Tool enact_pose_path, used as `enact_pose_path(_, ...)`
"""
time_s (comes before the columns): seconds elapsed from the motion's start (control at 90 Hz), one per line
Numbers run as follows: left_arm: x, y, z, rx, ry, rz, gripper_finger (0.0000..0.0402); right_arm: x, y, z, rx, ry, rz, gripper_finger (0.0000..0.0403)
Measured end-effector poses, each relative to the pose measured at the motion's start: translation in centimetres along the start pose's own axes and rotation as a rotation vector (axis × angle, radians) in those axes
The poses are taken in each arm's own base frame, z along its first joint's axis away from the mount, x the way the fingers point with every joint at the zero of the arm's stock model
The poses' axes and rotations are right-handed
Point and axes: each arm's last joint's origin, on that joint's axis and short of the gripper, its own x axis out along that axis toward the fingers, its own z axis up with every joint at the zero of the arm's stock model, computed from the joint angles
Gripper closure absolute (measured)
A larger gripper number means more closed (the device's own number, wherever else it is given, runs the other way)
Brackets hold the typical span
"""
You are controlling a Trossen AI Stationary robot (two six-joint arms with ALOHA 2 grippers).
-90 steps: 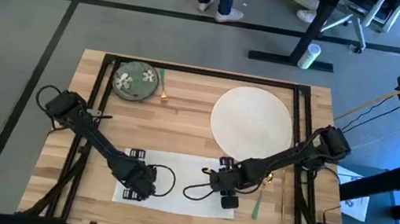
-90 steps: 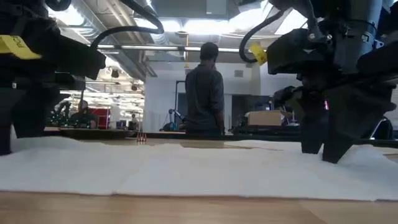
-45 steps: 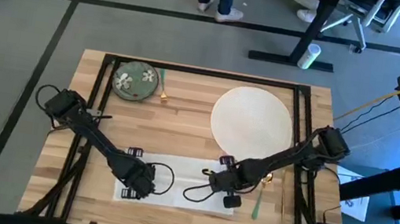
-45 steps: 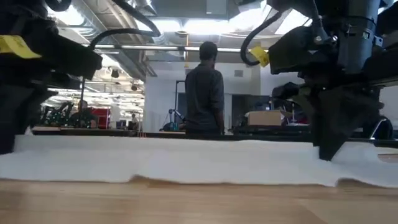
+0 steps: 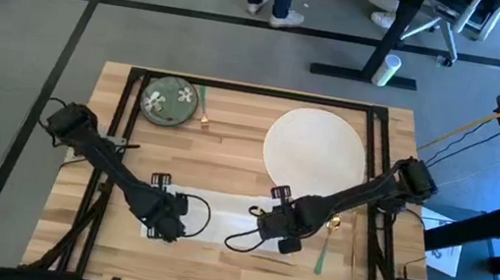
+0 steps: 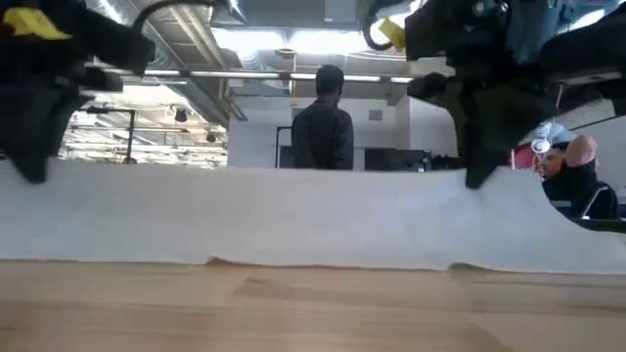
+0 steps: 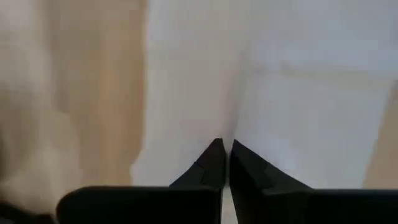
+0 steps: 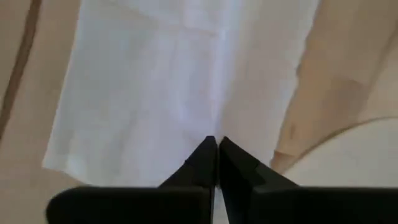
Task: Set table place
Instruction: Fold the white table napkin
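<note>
At the near edge of the table [image 5: 227, 161] both arms are working the same thing: the white napkin [image 5: 218, 223], which lies along the front between them. The left gripper [image 5: 162, 218] is clenched on the napkin's left end and the right gripper [image 5: 276, 231] is clenched on its right end, each wrist view showing the two dark fingers pressed together with white cloth running out from between the tips. In the low view the napkin [image 6: 293, 220] hangs as a broad sheet from a raised top edge, its bottom edge resting on the wood, with the left gripper [image 6: 39, 161] and the right gripper [image 6: 479, 161] pinching that top edge at either end. Holding both ends at once reads as a way to keep the cloth stretched flat, so that it can be folded over or shifted without bunching. Just beyond the right gripper, on the right side, lie the pieces of cutlery [image 5: 329, 243], gold with green handles, close to the frame bar; a green object sits at the table's front right corner, too cut off to identify. Farther back on the right rests the large round placemat, its near rim just beside the napkin. At the far left corner sits the small green dish [image 5: 168, 102] with white flowers, and another gold piece just beside it. Behind the table a person [image 6: 323, 122] stands with their back turned.
</note>
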Motion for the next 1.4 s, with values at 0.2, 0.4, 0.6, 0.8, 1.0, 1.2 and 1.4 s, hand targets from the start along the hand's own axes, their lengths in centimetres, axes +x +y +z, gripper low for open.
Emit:
enact_pose_path(0.2, -2.6, 1.7, -0.4, -0.032, -0.076, 0.063, 0.0401, -1.6, -0.6, 0.4, -0.03, 0.023, -0.104, 0.0403)
enact_pose_path(0.4, -4.1, 3.0, -1.4, -0.032, -0.086, 0.156, 0.0401, -2.7, -1.3, 0.2, -0.057, 0.077, -0.249, 0.0403)
enact_pose_path(0.6, -4.3, 3.9, -2.0, -0.029, -0.054, 0.265, 0.0401, -3.7, -1.9, -0.1, -0.087, 0.124, -0.394, 0.0403)
enact_pose_path(0.8, -4.3, 3.6, -2.0, -0.047, -0.077, 0.263, 0.0401, -3.9, -2.1, -0.1, -0.092, 0.123, -0.461, 0.0403)
enact_pose_path(1.0, -4.5, 2.4, -2.6, -0.074, -0.132, 0.226, 0.0401, -3.8, -1.9, 0.1, -0.076, 0.109, -0.403, 0.0403)
enact_pose_path(1.2, -3.3, 1.7, -3.9, -0.083, -0.132, 0.246, 0.0401, -3.2, -1.4, -0.1, -0.087, 0.103, -0.366, 0.0403)
enact_pose_path(1.4, -2.1, 1.2, -4.1, -0.086, -0.111, 0.277, 0.0401, -2.8, -0.9, -0.3, -0.128, 0.108, -0.376, 0.0403)
